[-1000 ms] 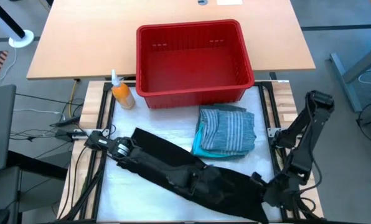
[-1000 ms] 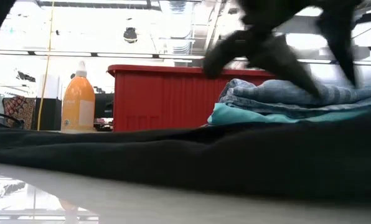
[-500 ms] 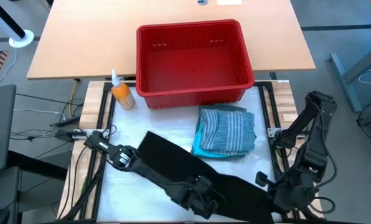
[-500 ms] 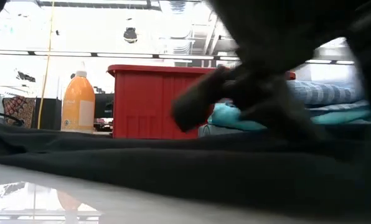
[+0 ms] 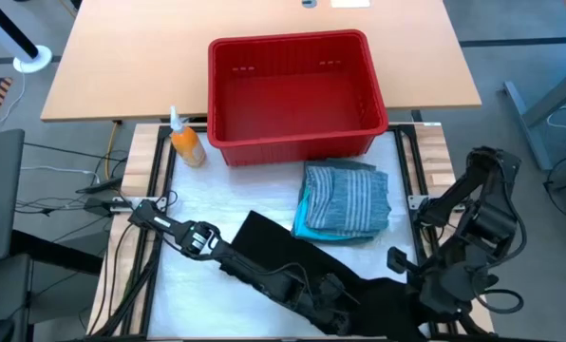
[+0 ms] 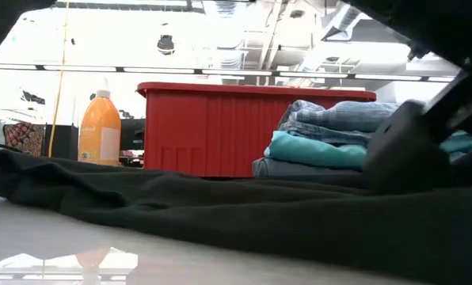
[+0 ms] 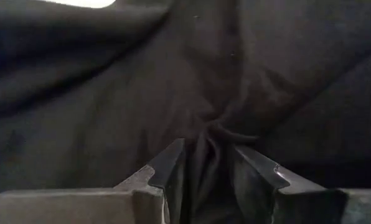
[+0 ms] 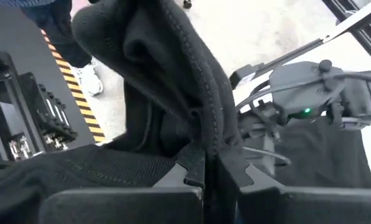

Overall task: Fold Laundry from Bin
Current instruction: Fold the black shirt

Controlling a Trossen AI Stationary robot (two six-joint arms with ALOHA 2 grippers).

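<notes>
The large black garment (image 5: 292, 256) of the laundry lies slanted over the white table top, from mid-table to the near right corner. My left gripper (image 5: 335, 304) lies low on its middle, shut on a bunch of its cloth. At the near right, my right gripper (image 5: 408, 277) is raised and shut on the garment's other end. A folded stack (image 5: 345, 201), with the blue-grey striped shirt on top of the turquoise garment, rests flat in front of the red bin (image 5: 292, 95). I see nothing inside the bin. My left gripper (image 7: 207, 152) pinches a gathered fold of the black cloth (image 7: 211, 132) between its two fingers, and creases run out from that spot. The fingers slant downward from the table's left. The cloth around them lies on the table. My right gripper (image 8: 211, 165) pinches a stitched edge of the black garment (image 8: 215, 127) between its two fingers, several layers bunched together. That end is lifted clear of the table. The cloth humps over the fingers and trails down toward the table.
An orange bottle (image 5: 185, 142) stands left of the bin's near corner. The bin sits on a tan table (image 5: 122, 66) behind the white work surface. Black frame rails (image 5: 155, 190) run along both sides. Bare white top (image 5: 207, 304) shows at the near left.
My left gripper has gone toward the table's near right and sunk, tipping flatter. It has dragged the black garment along, so the garment's far-left end has slid rightward. My right gripper has risen and lifted its end of the garment.
</notes>
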